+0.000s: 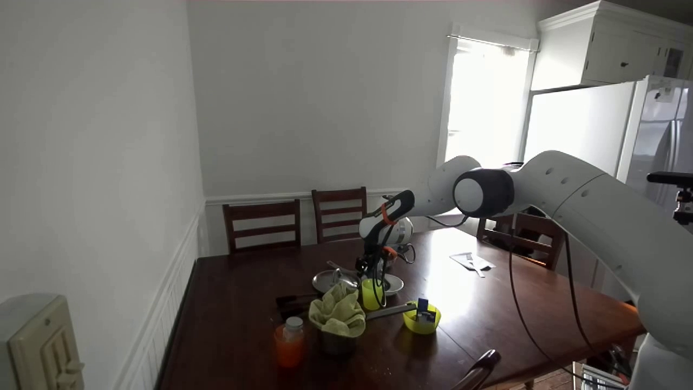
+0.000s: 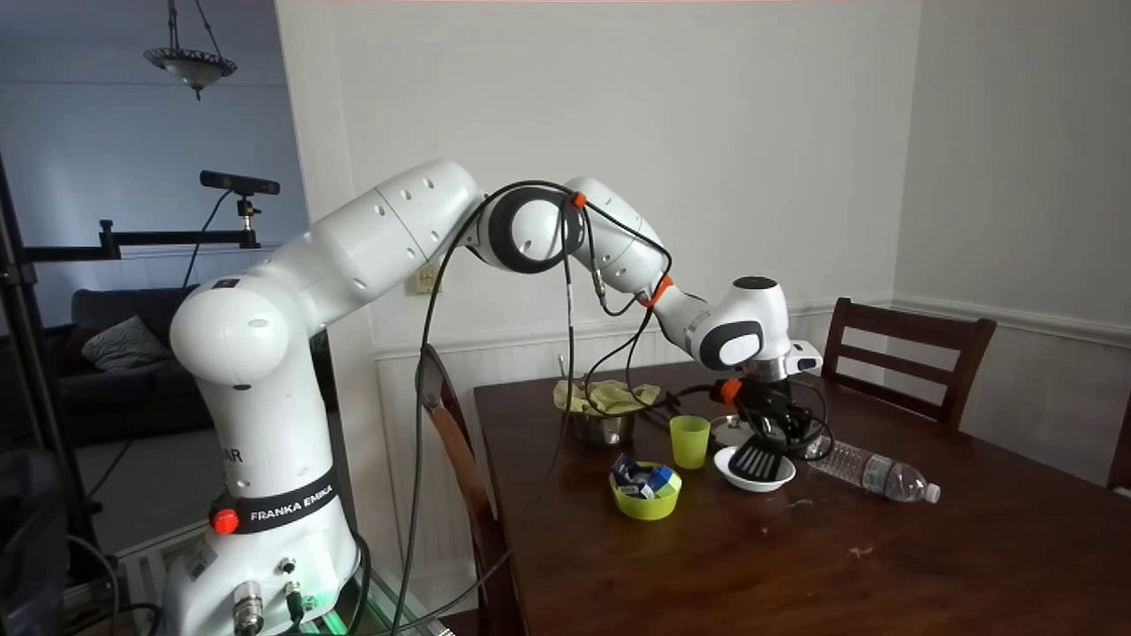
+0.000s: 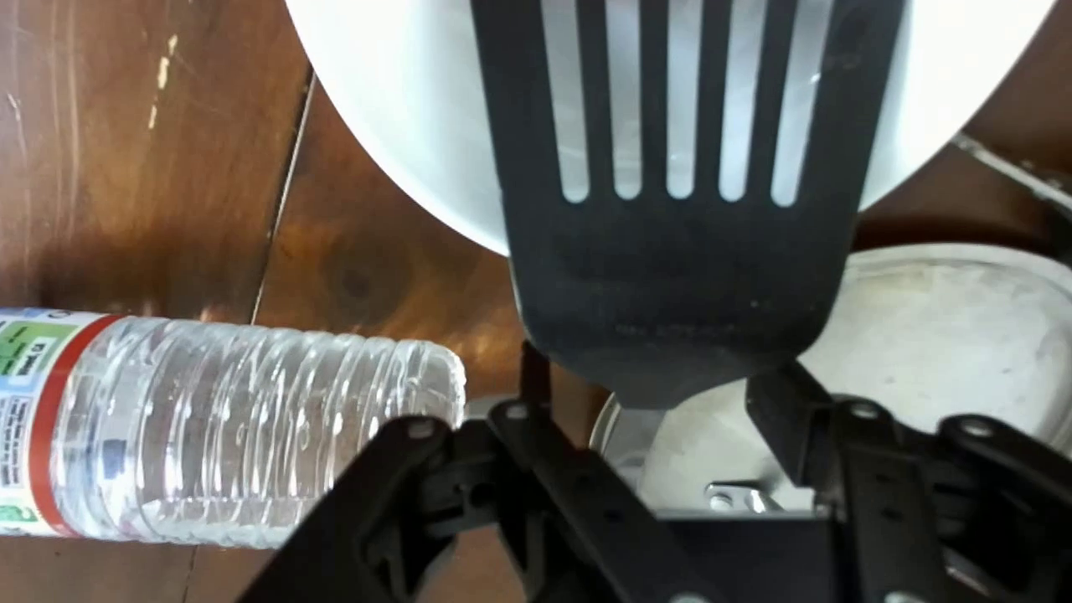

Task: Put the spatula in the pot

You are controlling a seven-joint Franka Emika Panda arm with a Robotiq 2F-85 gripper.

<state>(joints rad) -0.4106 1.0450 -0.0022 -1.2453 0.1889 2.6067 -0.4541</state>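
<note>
Black slotted spatula (image 3: 677, 260), broad blade over white bowl (image 3: 414, 109), narrow neck between well-parted jaws, ungripped

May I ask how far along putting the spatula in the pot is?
Only the reach looks done: the gripper is at the spatula, whose neck appears between the fingers in the wrist view. In hand: seemingly nothing, as gaps show beside it. Left: gripping, lifting it from over the white bowl and placing it in the pot, whose top a green cloth covers.
</note>
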